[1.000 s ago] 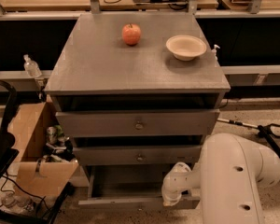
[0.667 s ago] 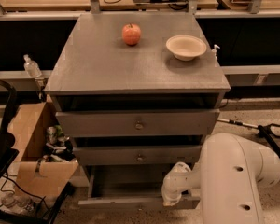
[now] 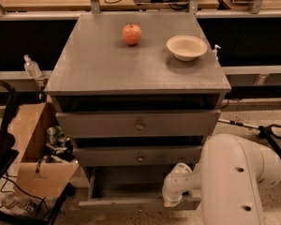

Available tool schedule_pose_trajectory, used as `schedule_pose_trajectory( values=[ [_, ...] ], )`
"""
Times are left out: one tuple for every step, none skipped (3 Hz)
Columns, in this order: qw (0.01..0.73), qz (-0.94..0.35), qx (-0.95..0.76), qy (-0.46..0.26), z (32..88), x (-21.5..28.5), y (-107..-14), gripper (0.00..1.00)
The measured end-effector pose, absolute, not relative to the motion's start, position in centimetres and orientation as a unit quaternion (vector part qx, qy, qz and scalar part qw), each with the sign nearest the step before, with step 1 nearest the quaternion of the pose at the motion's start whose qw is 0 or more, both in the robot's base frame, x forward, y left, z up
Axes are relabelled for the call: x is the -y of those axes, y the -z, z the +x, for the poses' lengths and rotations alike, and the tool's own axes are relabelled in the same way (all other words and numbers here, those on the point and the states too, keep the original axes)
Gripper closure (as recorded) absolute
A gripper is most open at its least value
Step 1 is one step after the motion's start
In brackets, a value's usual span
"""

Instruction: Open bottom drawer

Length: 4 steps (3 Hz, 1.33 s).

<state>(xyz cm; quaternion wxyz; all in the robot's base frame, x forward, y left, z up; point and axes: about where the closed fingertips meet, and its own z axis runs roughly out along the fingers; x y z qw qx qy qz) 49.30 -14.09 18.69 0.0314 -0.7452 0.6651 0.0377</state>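
Same pose as earlier: white arm (image 3: 234,182) sits low right, gripper (image 3: 172,198) down at the bottom drawer (image 3: 126,204) front's right end; can't tell its grip state. Bottom drawer is pulled out at the cabinet base. Farther back on cabinet top (image 3: 107,64): apple (image 3: 131,34), bowl (image 3: 187,47).

The bottom drawer (image 3: 126,203) stands pulled out. The gripper (image 3: 171,199) sits at its front edge, right of centre.

no legible text, pincer (image 3: 171,200) at bottom drawer (image 3: 124,204)
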Motion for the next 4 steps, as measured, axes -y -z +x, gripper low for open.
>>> schedule_pose_trajectory(
  values=[
    [0.031,-0.745,-0.665,-0.038,49.30,14.09,-18.69,0.59],
    [0.031,-0.745,-0.665,-0.038,49.29,14.09,-18.69,0.36],
    [0.031,-0.745,-0.665,-0.039,49.16,14.09,-18.58,0.12],
    [0.030,-0.745,-0.665,-0.039,49.15,14.09,-18.58,0.00]
  ],
)
